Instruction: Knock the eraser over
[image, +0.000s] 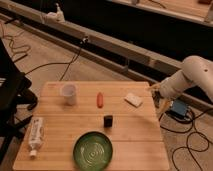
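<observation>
As the eraser (108, 120) appears upright mid-counter (135, 131), just behind the green plate (93, 150), your claw (154, 90) hangs at the counter's right edge, well apart, its jaws open. Judgement: the knock is not yet made.

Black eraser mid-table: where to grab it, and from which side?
Take the eraser by its upper part, across the narrow faces, probably coming from the right. It seems to stand upright, nothing touching it; the green plate sits in front. The pincer is at the right edge of the table, past the white pad.
</observation>
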